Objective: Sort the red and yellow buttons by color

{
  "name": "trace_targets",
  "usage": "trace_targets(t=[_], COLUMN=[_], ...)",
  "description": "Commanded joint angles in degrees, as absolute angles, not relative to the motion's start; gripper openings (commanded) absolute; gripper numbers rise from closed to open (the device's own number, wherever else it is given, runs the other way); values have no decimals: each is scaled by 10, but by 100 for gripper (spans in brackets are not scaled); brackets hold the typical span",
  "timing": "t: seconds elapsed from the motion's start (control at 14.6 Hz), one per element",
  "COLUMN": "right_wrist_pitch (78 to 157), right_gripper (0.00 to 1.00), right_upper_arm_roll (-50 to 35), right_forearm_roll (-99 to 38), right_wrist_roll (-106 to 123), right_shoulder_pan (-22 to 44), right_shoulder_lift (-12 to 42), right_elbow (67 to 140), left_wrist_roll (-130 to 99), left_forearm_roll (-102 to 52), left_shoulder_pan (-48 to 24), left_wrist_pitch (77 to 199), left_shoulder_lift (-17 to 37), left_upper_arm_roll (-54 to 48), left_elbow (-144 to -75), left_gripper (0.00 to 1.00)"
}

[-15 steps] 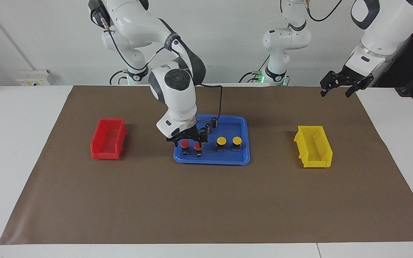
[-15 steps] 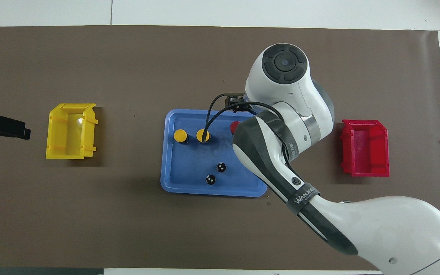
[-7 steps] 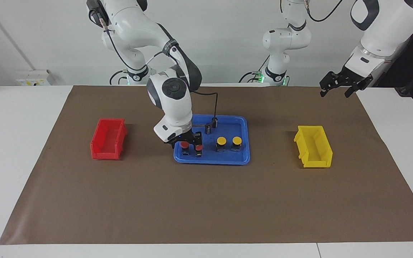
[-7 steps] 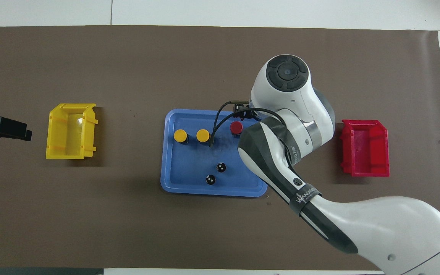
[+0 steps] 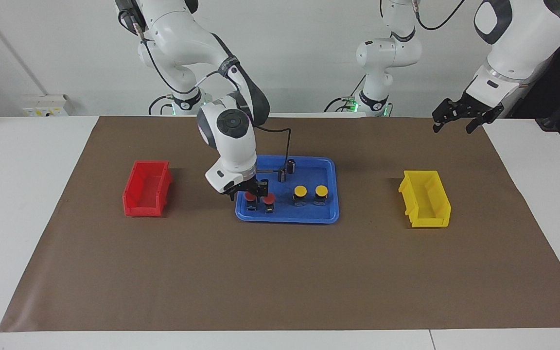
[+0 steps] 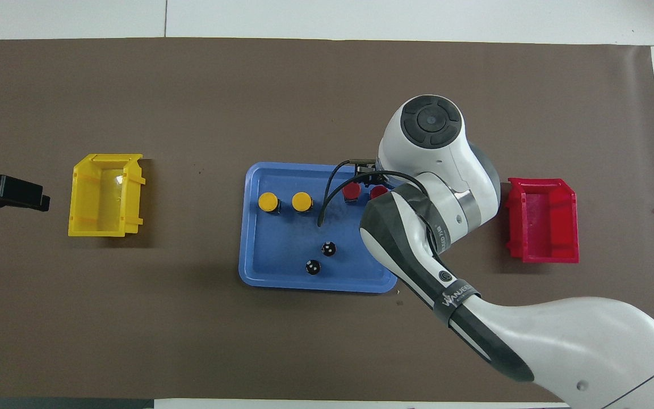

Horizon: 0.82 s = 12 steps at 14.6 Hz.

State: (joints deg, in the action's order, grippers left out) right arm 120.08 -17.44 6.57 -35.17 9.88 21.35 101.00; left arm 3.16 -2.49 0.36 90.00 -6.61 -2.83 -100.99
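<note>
A: Facing view, item by item?

B: A blue plastic tray (image 5: 326, 214) is set mid-mat on a brown paper mat (image 5: 280, 272). Four push buttons are stood in one row along the tray's edge farther from the robots, the row running from one arm's end of the table to the other: a red-capped button (image 5: 250, 197) and a second red-capped button (image 5: 270, 199) toward the right arm's end, then a yellow-capped button (image 5: 300, 192) and a second yellow-capped button (image 5: 321, 191). All are upright, caps up, on dark boxy bases. Two dark capless cylinders (image 5: 287, 170) are stood nearer to the robots. A red plastic bin (image 5: 146, 188) is placed at the right arm's end, a yellow plastic bin (image 5: 426, 199) at the left arm's.

A: Grippers?

B: The right gripper (image 5: 250, 190) is open above the red buttons, fingers not yet around a cap. The left gripper (image 5: 460, 115) is held waiting over the mat's end, jaws spread, nothing in them.

A: Overhead view?

B: The right arm's white wrist and black cable (image 6: 327, 196) are laid across the tray's red-bin end; the button under the gripper (image 6: 378, 192) is half covered, its neighbour (image 6: 352, 190) is seen whole. The right gripper's tips are hidden. The left gripper (image 6: 36, 200) is seen beside the yellow bin (image 6: 105, 195).
</note>
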Motion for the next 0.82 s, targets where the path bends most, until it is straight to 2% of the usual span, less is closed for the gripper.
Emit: trace_targets(t=[0.0,0.27,0.55,0.62,0.68,0.75], right_wrist_pitch=[1236,1238,1275,1281,1281,1281], right_gripper=[84,84,81,79,72,59], right_upper_arm_roll=[-182,-182,-183,-182,-183,-183], right_forearm_roll=[74,74,74,74,74,74], right_wrist_roll=[-352,-350,-352,-350,-348,-345], right_shoulder_pan=[90,91,95,95,95,93], right_shoulder_lift=[188,185,179,178,178,178], right_elbow=[1061,1070,1094,1100,1102,1101], left_wrist_roll=[29,28,27,27,27,27], left_forearm_roll=[-18,-18,-18,-18,-18,-18], left_shoulder_pan=[4,13,14,14,14,14], left_wrist_pitch=[910,911,910,910,909,910], left_shoulder_lift=[-87,-90,-90,-90,-91,-90], left_upper_arm_roll=[-26,-26,-26,-26,-27,-27], left_elbow=[-1034,-1041,-1041,-1041,-1041,-1041], left_gripper=[100,100,100,100,100,100])
